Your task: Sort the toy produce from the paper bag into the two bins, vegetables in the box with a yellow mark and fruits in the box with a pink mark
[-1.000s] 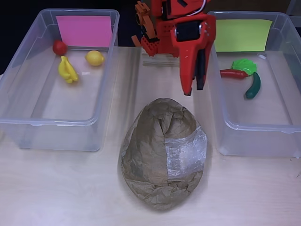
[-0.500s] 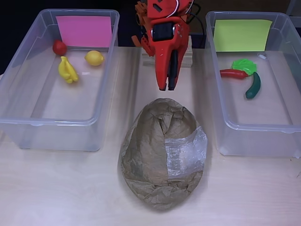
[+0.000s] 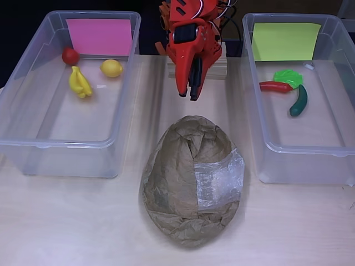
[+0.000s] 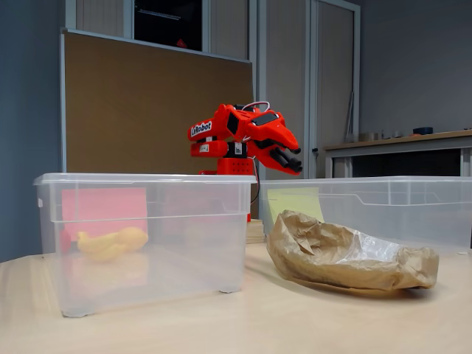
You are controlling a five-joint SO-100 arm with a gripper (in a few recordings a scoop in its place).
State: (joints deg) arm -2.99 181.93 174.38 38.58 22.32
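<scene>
jaws look partly open and empty; my gripper (image 3: pixel 188 94) hangs just beyond the bag's (image 3: pixel 191 185) far end, between the bins. to fetch the next piece i'd spread the fingers, come down at the bag's mouth, which i can't make out, and reach in slowly.

Partly open red arm (image 3: pixel 189 95) hangs behind crumpled paper bag (image 3: pixel 191 180).

Brown pinboard (image 4: pixel 140 110), wooden table (image 3: pixel 83 221)
</scene>
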